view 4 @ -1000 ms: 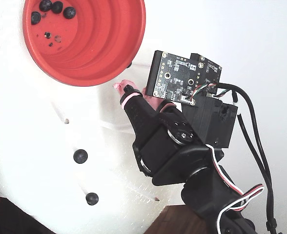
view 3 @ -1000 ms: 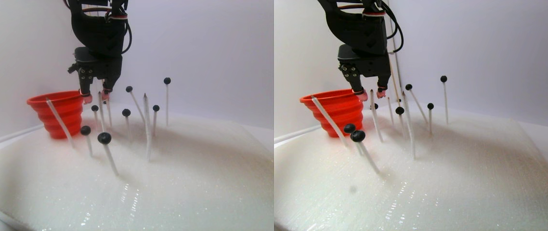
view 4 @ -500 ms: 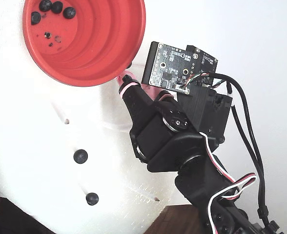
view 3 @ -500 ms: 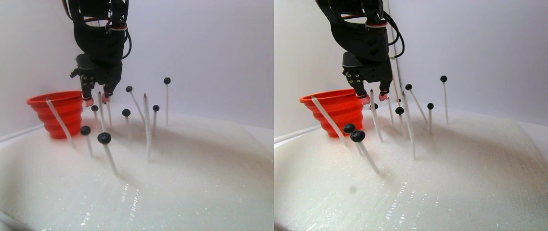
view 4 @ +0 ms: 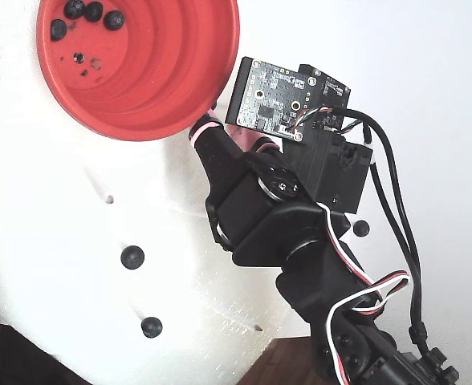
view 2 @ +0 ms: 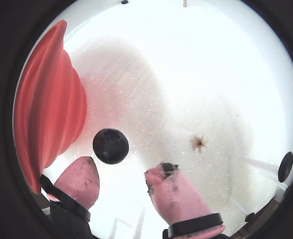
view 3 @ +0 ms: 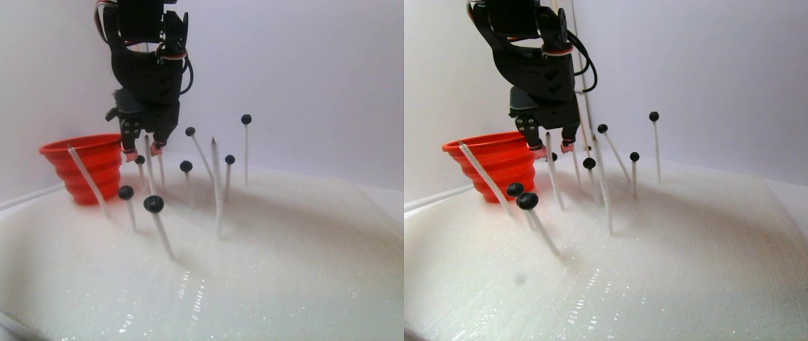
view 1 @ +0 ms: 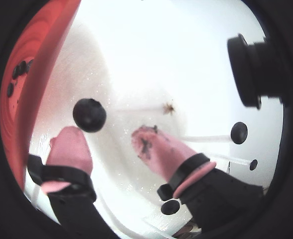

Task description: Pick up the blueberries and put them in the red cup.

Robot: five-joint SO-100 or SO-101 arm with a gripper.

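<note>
Closing now worries me: my gripper (view 2: 121,181) is spread wide and empty just short of the blueberry (view 2: 110,146) beside the red cup (view 2: 47,119), so the pink fingertips (view 2: 81,179) may knock it off its stick.

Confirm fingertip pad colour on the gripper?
Pink, smudged with dark stains; clearest on the fingertips in a wrist view.

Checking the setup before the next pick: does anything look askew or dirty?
Yes. Several white sticks holding blueberries lean instead of standing upright, and several sticks are bare. The tool has dark smears on its pink fingertips.
</note>
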